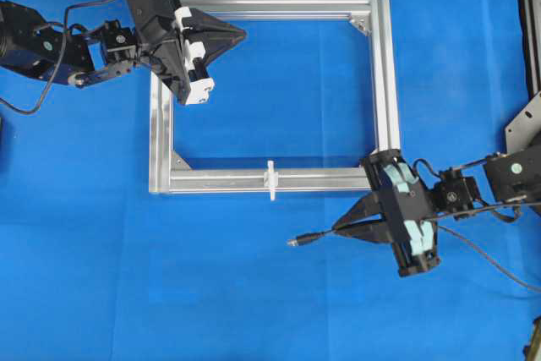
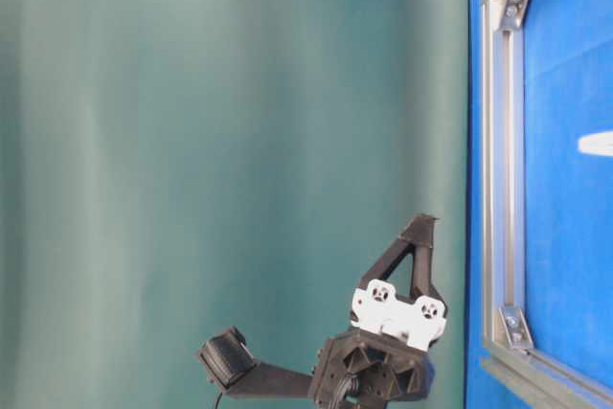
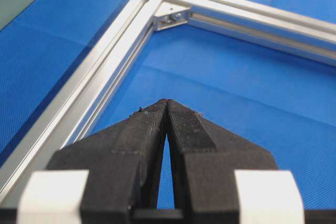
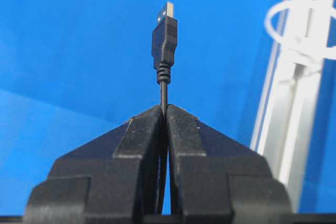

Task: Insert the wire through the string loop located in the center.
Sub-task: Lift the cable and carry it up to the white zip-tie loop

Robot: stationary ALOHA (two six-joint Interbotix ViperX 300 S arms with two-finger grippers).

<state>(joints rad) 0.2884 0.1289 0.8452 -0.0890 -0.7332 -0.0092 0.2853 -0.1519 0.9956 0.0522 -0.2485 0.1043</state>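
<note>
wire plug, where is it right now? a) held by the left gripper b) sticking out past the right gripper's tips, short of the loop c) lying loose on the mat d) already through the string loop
b: the right gripper pinches the wire with its plug jutting out, clear of the string loop on the frame bar.

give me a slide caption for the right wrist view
Right end effector shut on the wire, plug pointing ahead, string loop on the frame at right.
</note>
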